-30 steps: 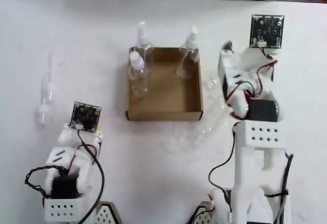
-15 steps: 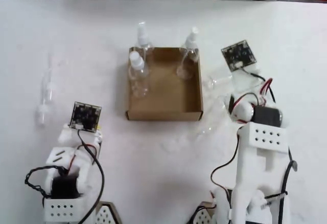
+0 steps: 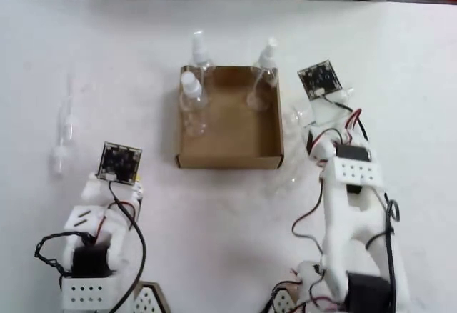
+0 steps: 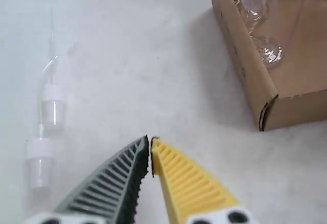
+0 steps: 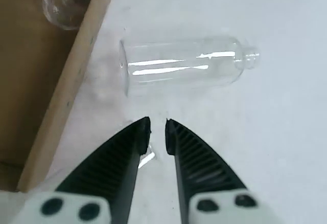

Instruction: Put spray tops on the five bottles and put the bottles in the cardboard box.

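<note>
Bottles (image 3: pixel 191 102), three capped, stand in the cardboard box (image 3: pixel 228 161); an uncapped bottle (image 5: pixel 179 68) lies just ahead of the barely parted, empty right jaws (image 5: pixel 158 127), a spray top (image 4: pixel 48 106) beyond the closed left jaws (image 4: pixel 150 141).

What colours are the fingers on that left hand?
One dark grey, one yellow on the left hand; clearest in the left wrist view.

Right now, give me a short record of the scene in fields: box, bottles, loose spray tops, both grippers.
Box: cardboard box, open, mid-table.
In box: three capped bottles, upright.
Loose bottle: uncapped bottle, lying beside the box, just ahead of the right gripper.
Spray tops: spray tops lying ahead of the left gripper.
Left gripper: shut, empty.
Right gripper: slightly open.
</note>
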You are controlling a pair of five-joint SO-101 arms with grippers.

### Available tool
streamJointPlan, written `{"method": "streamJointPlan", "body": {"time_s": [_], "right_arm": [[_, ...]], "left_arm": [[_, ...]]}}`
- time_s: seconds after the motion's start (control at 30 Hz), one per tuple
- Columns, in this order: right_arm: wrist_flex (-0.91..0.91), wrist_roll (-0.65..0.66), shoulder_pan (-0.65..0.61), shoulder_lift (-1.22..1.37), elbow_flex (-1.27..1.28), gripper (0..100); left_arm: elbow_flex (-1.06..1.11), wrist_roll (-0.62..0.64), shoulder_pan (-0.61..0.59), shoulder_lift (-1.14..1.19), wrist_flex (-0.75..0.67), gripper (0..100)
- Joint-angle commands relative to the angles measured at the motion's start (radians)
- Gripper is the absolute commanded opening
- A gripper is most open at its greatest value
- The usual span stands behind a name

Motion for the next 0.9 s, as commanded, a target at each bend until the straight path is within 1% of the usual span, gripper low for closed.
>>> {"method": "streamJointPlan", "body": {"time_s": [0.0,0.13,0.27,0.33,0.5,0.73,0.87], "right_arm": [[-0.004,-0.034,-0.008,0.189,-0.193,2.6],[0.044,-0.032,0.012,0.355,-0.299,2.6],[0.104,-0.032,0.038,0.440,-0.342,2.6],[0.137,-0.031,0.051,0.441,-0.342,2.6],[0.259,0.107,0.099,0.424,-0.342,1.6],[0.470,0.135,0.205,0.363,-0.341,1.6],[0.638,0.241,0.236,0.326,-0.341,1.6]], "left_arm": [[-0.002,-0.012,0.005,-0.002,0.006,2],[-0.002,-0.012,0.005,-0.002,0.006,2],[-0.002,-0.012,0.005,-0.002,0.006,2],[-0.002,-0.012,0.005,-0.002,0.006,2],[-0.002,-0.012,0.005,-0.002,0.006,2],[-0.002,-0.012,0.005,-0.002,0.006,2],[-0.002,-0.012,0.005,-0.002,0.006,2]]}}
